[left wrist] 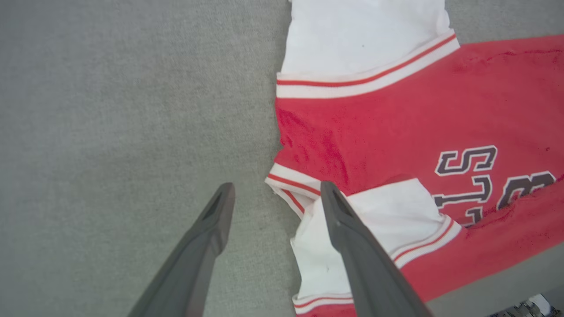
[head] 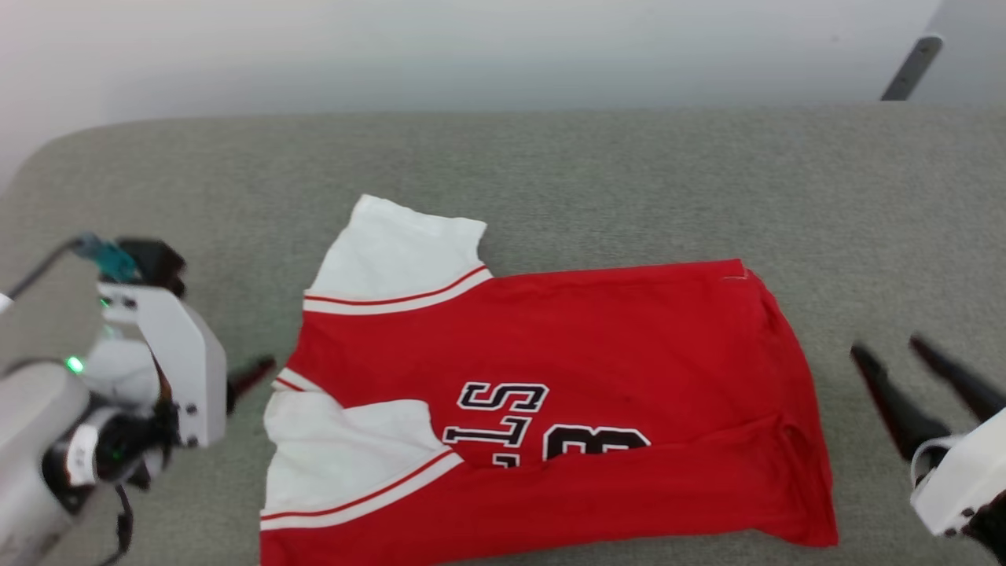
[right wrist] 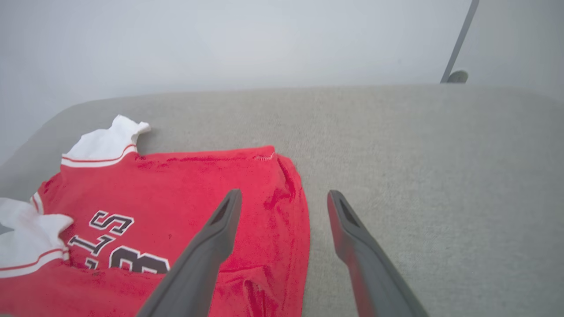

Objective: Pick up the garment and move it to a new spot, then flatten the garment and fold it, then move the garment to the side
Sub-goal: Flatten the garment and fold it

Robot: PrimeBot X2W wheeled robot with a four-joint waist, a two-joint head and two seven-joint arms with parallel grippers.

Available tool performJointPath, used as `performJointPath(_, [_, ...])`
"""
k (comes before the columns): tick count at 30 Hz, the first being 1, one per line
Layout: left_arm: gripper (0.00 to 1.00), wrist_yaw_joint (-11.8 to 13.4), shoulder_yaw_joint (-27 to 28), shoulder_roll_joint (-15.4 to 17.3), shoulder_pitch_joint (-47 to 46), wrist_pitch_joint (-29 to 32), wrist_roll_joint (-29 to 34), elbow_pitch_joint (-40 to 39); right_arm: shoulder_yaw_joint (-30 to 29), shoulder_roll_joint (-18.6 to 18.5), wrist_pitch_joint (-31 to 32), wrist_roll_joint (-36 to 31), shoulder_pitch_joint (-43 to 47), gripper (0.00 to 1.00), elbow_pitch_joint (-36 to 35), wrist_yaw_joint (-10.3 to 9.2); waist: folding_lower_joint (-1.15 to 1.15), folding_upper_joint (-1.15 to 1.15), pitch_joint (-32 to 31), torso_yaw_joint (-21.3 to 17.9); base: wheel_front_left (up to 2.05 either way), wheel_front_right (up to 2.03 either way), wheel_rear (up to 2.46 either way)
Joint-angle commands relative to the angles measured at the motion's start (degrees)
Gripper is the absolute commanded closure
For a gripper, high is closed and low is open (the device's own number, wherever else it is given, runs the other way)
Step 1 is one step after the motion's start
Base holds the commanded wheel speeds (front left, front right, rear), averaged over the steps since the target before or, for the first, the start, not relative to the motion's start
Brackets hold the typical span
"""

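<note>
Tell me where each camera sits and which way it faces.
Head view: up on the head, looking forward and down at the garment on the grey cushion; left wrist housing lower left, right gripper lower right.
Left wrist view: looks steeply down along the open left gripper at the sleeves' end.
Right wrist view: looks low along its open fingers across the hem end towards the wall.
Shared: all three show the chest lettering.

— What is cut off or hidden on the large red jersey shirt with white sleeves (head: 597,338)?
— The head view's bottom edge crops its near left corner. A fold covers the lower part of its black white-edged lettering (head: 593,442).
— And the grippers?
— The left gripper (head: 250,375) is mostly behind its white wrist housing (head: 177,369). The right gripper (head: 886,346) looks blurred.
</note>
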Motion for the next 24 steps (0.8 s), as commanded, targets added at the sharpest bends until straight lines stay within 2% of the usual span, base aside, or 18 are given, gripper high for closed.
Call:
performJointPath(1, [0.0, -0.12, 0.6, -0.29, -0.96, -1.0, 0.68, 0.71, 0.41, -0.36, -3.21, -1.24, -1.06, 0.0, -0.92, -0.04, 0.0, 0.0, 0.61, -1.14, 0.0, 0.0, 0.0])
performJointPath(9, [0.0, -4.56, 2.35, -2.65, -7.21, -7.15, 6.0, 6.0, 3.31, -1.32, -23.61, -7.7, -3.87, 0.0, -3.88, -0.04, 0.0, 0.0, 2.75, -4.66, 0.0, 0.0, 0.0])
performJointPath(13, [0.0, -6.48, 3.1, -4.53, -10.32, -8.5, 6.96, 9.7, 3.73, -0.91, -31.26, -11.04, -4.81, 0.0, -4.16, -0.04, 0.0, 0.0, 4.74, -6.12, 0.0, 0.0, 0.0])
performJointPath(17, [0.0, -9.04, 2.99, -6.02, -13.7, -7.43, 7.75, 13.71, 3.44, -0.05, -35.22, -12.63, -5.76, 0.0, -4.19, -0.04, 0.0, 0.0, 7.33, -7.58, 0.0, 0.0, 0.0])
performJointPath(24, [0.0, -12.64, 2.5, -8.71, -20.23, -2.97, 7.96, 20.83, 3.66, 0.37, -36.27, -13.27, -7.16, 0.0, -4.01, -0.04, 0.0, 0.0, 12.09, -9.53, 0.0, 0.0, 0.0])
